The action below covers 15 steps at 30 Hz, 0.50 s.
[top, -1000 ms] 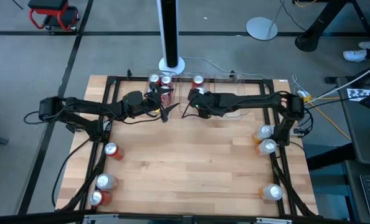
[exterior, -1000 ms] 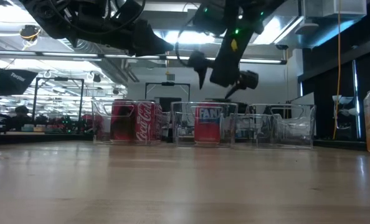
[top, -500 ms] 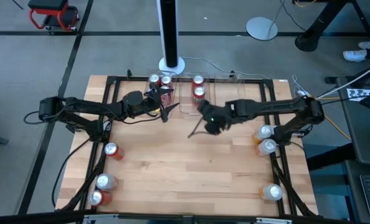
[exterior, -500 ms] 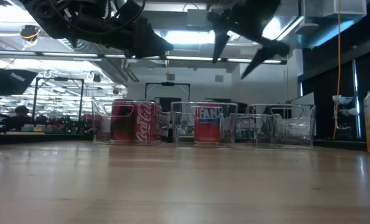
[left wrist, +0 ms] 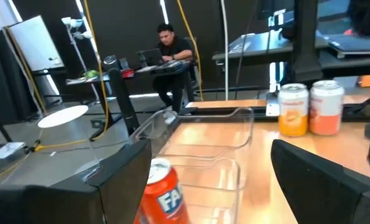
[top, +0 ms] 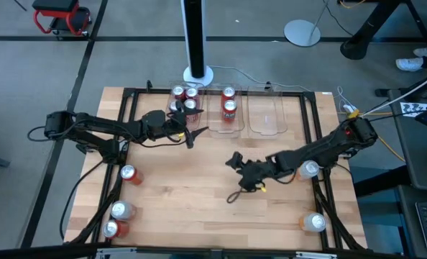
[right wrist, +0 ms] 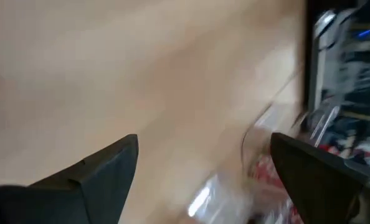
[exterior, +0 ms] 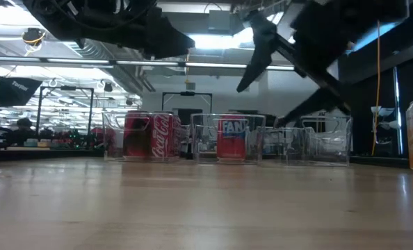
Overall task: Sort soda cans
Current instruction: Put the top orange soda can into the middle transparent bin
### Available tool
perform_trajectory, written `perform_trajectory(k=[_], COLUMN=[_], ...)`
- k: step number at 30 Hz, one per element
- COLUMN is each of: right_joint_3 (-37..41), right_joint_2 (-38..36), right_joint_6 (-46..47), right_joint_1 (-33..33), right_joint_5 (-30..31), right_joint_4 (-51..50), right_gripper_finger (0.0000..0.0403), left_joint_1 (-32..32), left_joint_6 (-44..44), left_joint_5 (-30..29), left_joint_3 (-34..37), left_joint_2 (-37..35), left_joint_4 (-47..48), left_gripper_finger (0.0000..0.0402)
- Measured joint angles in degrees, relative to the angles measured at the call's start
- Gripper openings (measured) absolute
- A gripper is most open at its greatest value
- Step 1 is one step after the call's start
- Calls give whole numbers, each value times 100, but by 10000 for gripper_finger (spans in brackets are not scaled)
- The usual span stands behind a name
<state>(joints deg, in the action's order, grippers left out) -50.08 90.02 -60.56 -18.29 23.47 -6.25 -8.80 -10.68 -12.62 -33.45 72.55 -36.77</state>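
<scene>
Three clear bins stand at the far edge. The left bin (top: 172, 99) holds several red soda cans (top: 190, 105). The middle bin (top: 218, 124) holds two orange-red cans (top: 229, 108). The right bin (top: 265, 115) holds none. Loose cans stand upright near the table's left edge (top: 129, 173) and right edge (top: 314, 222). My left gripper (top: 193, 134) hovers open and empty just in front of the left bin; its wrist view (left wrist: 216, 186) looks over a can (left wrist: 165, 190) in the middle bin. My right gripper (top: 233, 178) is open and empty above the table's middle, also in its wrist view (right wrist: 203, 180).
Black frame rails (top: 124, 144) run along the table's edges. Two more cans (top: 120, 210) stand at the near left corner. One can (top: 308, 170) shows beside my right arm. Bare wood (top: 185, 201) lies between the can groups.
My right gripper has drawn back from over the middle bin toward the table's near edge, turning as it went, and stays open. A second can now shows in the middle bin where the gripper was.
</scene>
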Motion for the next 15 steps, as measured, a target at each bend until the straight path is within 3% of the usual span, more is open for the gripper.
perform_trajectory(k=[5, 9, 11, 15], right_joint_3=[1043, 1534, 1616, 1696], right_joint_2=[2, 4, 4, 24], right_joint_6=[-317, -631, -786, -1007], right_joint_1=[-82, -82, -82, -82], right_joint_5=[2, 6, 5, -56], right_joint_4=[2110, 3049, 3227, 3261], right_gripper_finger=[363, 363, 363, 363], left_joint_1=[174, 377, 446, 629], left_joint_6=[185, 567, 837, 1523], left_joint_5=[-2, 1, 4, -335], left_joint_3=[-2, -9, -16, -689], left_joint_2=[9, 9, -26, -237], left_joint_4=[33, 601, 1117, 3476], left_gripper_finger=[318, 318, 318, 318])
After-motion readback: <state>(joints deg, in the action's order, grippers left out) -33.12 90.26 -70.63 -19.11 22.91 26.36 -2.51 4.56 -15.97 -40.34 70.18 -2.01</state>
